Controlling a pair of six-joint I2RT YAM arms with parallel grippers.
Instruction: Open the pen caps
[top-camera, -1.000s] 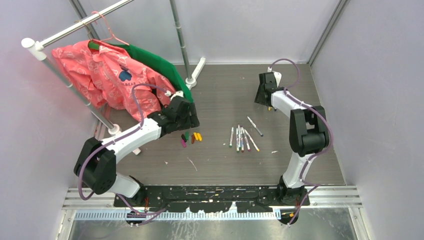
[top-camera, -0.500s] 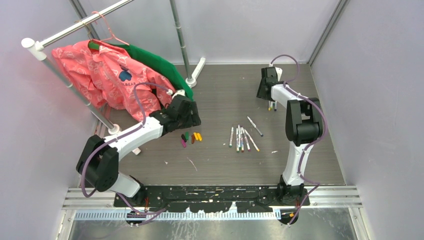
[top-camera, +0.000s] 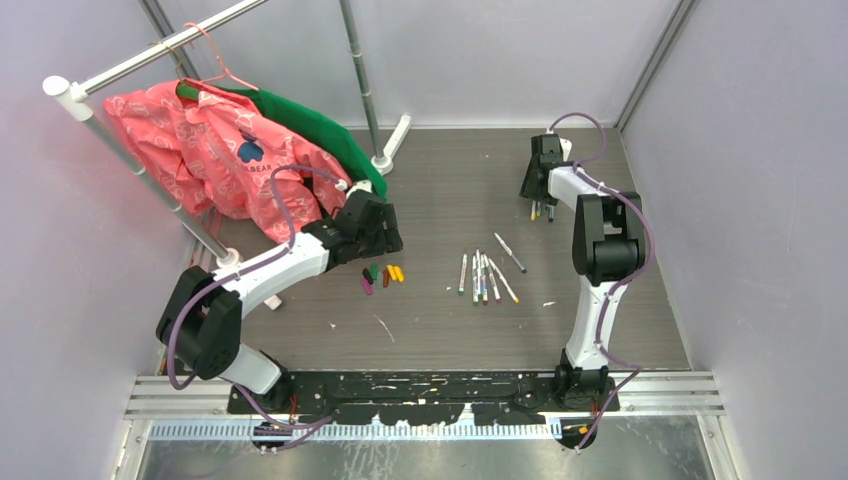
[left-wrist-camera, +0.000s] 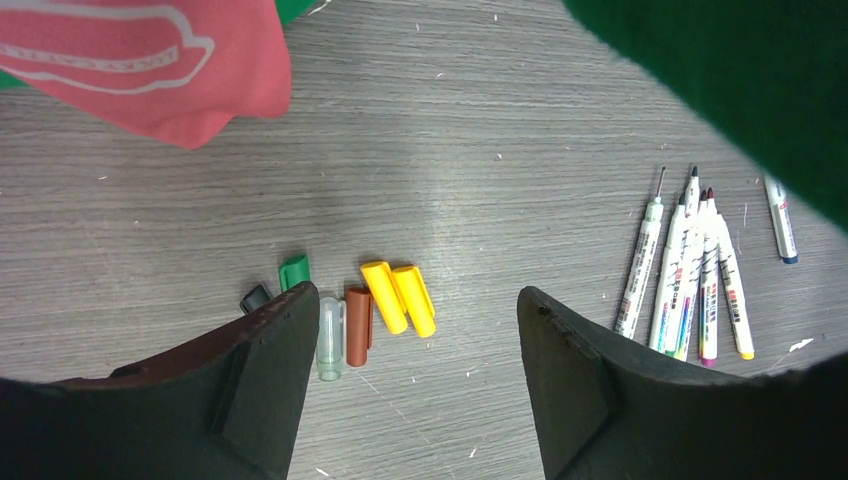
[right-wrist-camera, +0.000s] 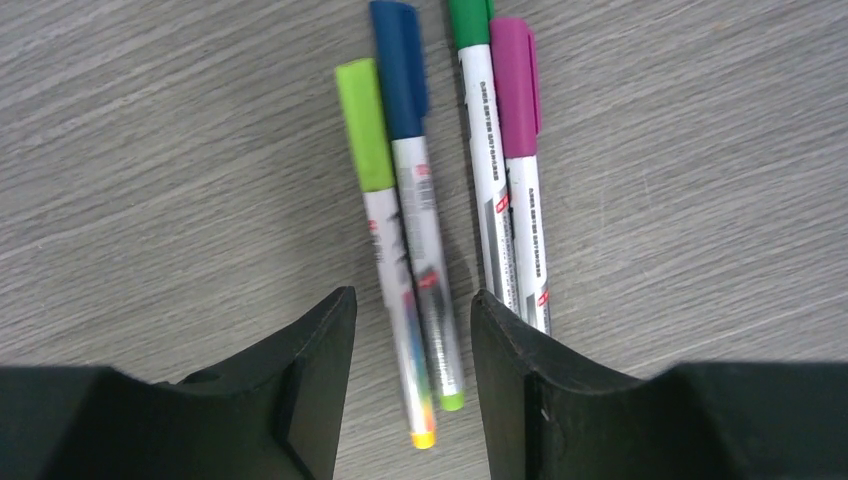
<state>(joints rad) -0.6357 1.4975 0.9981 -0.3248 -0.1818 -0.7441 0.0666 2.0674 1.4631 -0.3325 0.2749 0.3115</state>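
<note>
Table (top-camera: 440, 180): right gripper (right-wrist-camera: 410, 305) apparently straddles pens (right-wrist-camera: 425, 230).

Four capped pens (right-wrist-camera: 500, 230) lay side by side on the grey wood-grain tabletop (right-wrist-camera: 150, 150). They carried a lime cap (right-wrist-camera: 364, 125), a navy cap (right-wrist-camera: 400, 65), a green cap (right-wrist-camera: 468, 20) cut off by the top edge, and a magenta cap (right-wrist-camera: 513, 85). The right tool (right-wrist-camera: 412, 300) had its jaws apart, and the lime- and navy-capped barrels ended in the gap.

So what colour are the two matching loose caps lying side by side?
The two caps are yellow, clearest in the left wrist view.
</note>
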